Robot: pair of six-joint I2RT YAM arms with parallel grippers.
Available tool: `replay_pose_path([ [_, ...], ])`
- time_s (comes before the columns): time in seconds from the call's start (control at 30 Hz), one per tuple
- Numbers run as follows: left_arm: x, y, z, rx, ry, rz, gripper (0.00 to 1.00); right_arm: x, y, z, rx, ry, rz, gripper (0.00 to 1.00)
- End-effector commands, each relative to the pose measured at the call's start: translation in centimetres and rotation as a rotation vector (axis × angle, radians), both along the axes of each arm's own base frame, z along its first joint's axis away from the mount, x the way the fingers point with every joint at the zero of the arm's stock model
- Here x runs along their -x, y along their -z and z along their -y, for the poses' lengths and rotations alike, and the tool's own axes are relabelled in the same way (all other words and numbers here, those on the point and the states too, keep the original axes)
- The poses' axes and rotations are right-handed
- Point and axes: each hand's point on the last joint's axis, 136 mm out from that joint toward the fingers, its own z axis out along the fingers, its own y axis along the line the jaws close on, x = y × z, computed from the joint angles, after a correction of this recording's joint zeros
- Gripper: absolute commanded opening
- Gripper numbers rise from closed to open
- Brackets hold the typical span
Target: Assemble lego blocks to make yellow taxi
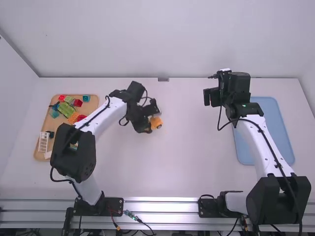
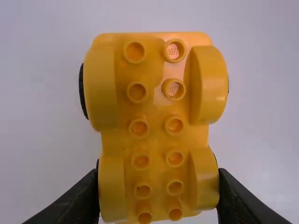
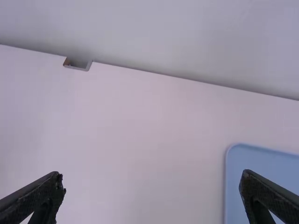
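White links (image 1: 255, 143), black joints (image 1: 74, 153), black cables (image 1: 60, 180)

The tabletop (image 1: 187, 162) is white, the flat tray (image 1: 253, 130) on it blue, and the other tray (image 1: 91, 106) light tan, with red blocks (image 1: 78, 103), a bright green block (image 1: 65, 109), teal blocks (image 1: 86, 98), an orange block (image 1: 74, 117) and a white lattice piece (image 1: 44, 141). The warm yellow car base (image 2: 156, 109) is patterned with two rows of same-coloured round studs, with black wheels (image 2: 83, 91) at its edges. Both arms pair white links with black joints, and the fingers (image 3: 35, 198) are black too.
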Motion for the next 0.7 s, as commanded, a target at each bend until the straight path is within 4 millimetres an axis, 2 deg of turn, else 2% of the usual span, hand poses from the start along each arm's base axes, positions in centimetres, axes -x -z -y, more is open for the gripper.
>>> replay_pose_path([
  [0.0,2.9,0.7,1.6,0.034,0.321,0.037,0.09,-0.4,-0.9,-0.2,-0.008,-0.003,0.019,0.99],
  [0.07,3.4,1.6,1.7,0.010,0.349,0.040,0.10,-0.4,-0.9,-0.2,-0.008,-0.003,0.018,0.99],
  [0.2,4.2,4.8,1.6,-0.038,0.370,0.069,0.08,-0.3,-0.7,-0.2,-0.007,-0.003,0.011,0.99],
  [0.37,5.0,7.4,1.1,-0.034,0.369,0.083,0.14,-0.4,-0.8,-0.2,-0.008,-0.003,0.016,0.99],
  [0.47,5.4,7.8,1.0,-0.031,0.368,0.076,0.26,-0.4,-0.8,-0.2,-0.008,-0.003,0.016,0.99],
  [0.57,5.2,7.8,1.1,-0.029,0.327,0.070,0.53,-0.4,-0.8,-0.2,-0.007,-0.003,0.015,0.99],
  [0.67,4.6,7.6,1.4,-0.017,0.279,0.080,0.73,-0.4,-0.8,-0.2,-0.007,-0.004,0.015,0.99],
])
